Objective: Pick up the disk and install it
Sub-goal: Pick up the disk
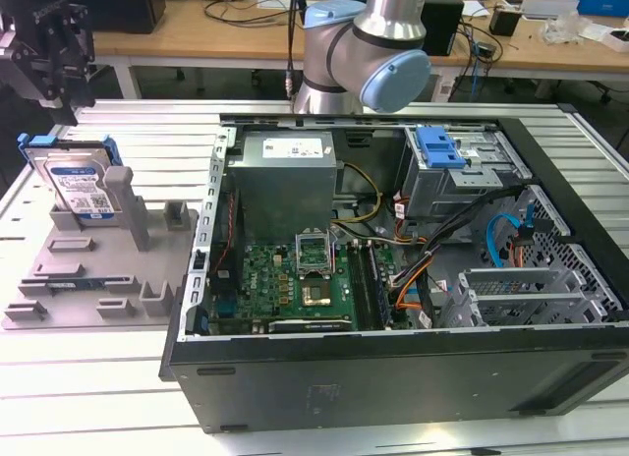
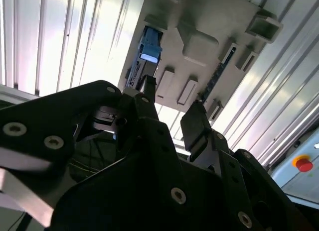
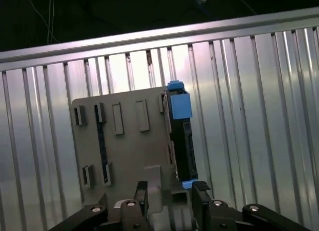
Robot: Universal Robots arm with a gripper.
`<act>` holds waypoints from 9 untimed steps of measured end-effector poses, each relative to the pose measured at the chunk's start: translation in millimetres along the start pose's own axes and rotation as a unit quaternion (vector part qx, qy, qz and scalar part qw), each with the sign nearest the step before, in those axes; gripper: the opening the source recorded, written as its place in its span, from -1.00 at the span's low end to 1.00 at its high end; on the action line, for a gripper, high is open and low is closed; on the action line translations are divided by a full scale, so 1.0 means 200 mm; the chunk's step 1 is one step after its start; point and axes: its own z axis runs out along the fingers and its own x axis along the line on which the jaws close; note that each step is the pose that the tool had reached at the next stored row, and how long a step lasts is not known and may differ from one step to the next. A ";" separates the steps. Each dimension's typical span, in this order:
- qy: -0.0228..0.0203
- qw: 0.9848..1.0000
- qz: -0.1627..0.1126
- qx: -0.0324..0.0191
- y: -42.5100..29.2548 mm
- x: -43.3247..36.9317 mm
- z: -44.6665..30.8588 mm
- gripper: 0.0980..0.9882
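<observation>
The disk (image 1: 79, 186) stands on edge in a slot at the back of a grey holder plate (image 1: 98, 279), at the exterior view's left. It is silver with a white-and-blue label and a blue carrier frame. My gripper (image 1: 59, 92) hangs above and slightly behind it, apart from it. In the first wrist view the disk (image 3: 180, 136) is edge-on on the holder plate (image 3: 124, 146), and my gripper (image 3: 170, 193) is open with nothing between its fingers. The second wrist view has the disk (image 2: 148, 49) beyond the open gripper (image 2: 169, 111).
An open computer case (image 1: 393, 377) lies on the slatted metal table (image 1: 98, 397) to the exterior view's right of the holder. Inside are a grey power supply box (image 1: 285, 181), a motherboard (image 1: 295, 279), cables and a blue bracket (image 1: 439, 146) in the drive bay. A red button (image 2: 302, 164) sits off the table.
</observation>
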 end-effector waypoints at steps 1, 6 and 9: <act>0.000 1.000 -0.003 0.000 0.000 0.000 0.000 -0.14; 0.001 1.000 -0.004 0.000 0.002 -0.002 0.000 -0.14; 0.001 1.000 -0.022 0.001 0.002 -0.010 0.001 -0.14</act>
